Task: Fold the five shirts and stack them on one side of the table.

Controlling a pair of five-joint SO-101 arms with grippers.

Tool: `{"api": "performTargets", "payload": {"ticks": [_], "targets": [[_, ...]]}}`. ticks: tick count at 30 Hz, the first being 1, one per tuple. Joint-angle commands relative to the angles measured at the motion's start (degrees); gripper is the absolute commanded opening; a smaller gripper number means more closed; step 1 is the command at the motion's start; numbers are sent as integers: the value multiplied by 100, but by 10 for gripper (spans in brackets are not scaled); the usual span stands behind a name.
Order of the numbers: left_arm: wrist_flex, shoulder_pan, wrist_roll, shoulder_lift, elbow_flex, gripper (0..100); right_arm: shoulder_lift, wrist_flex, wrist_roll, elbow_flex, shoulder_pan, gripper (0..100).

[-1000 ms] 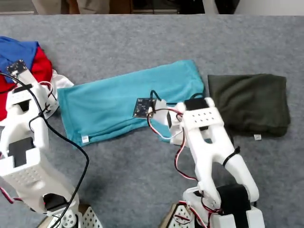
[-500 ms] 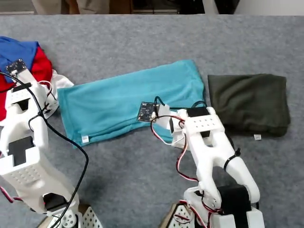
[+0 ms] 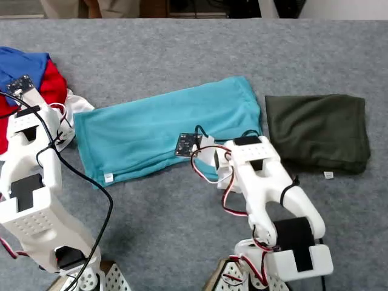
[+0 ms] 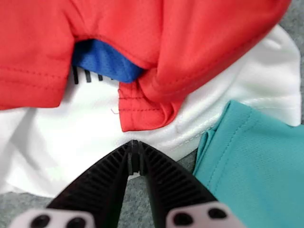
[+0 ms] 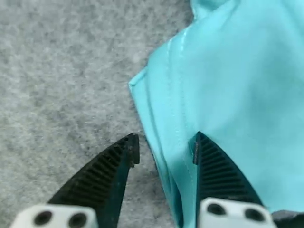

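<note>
Over the last second our right arm had lowered its gripper to the table at the teal shirt's near edge, while our left arm had kept still. The right gripper [image 5: 164, 142] stood partly open and held nothing, its jaws straddling the near hem of the teal shirt [image 3: 163, 130] close to a corner. We judged it was lining up to pinch that hem for the next fold. The teal shirt lay flat mid-table as a long band, only half folded. Our left gripper [image 4: 134, 156] was closed tip to tip at the white shirt's [image 4: 57, 142] edge; we could not tell whether it pinched cloth. Beyond it the red shirt [image 4: 142, 38] and blue shirt [image 4: 104, 61] lay heaped. The dark green shirt [image 3: 318, 130] sat folded at the right.
</note>
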State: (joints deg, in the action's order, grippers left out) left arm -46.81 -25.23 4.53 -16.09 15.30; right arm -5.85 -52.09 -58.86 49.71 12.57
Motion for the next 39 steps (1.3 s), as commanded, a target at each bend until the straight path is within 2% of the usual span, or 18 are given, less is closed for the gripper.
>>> {"api": "performTargets", "payload": {"ticks": [1, 7, 16, 25, 30, 39], "targets": [[-26, -26, 0, 22, -264, 19, 180, -26, 0, -127, -171, 206], [-26, -44, 0, 22, -255, 19, 356, -149, 0, -286, -171, 201], [-26, -53, 0, 22, -246, 19, 989, -633, -9, -963, -171, 8], [-26, -53, 0, 22, -255, 19, 1226, -835, 237, -1719, -576, 5], [-26, -44, 0, 22, -255, 19, 1262, -1468, 237, -2967, -505, 5], [-18, -35, 0, 22, -255, 19, 2422, -1495, 211, -5455, -365, 5]]}}
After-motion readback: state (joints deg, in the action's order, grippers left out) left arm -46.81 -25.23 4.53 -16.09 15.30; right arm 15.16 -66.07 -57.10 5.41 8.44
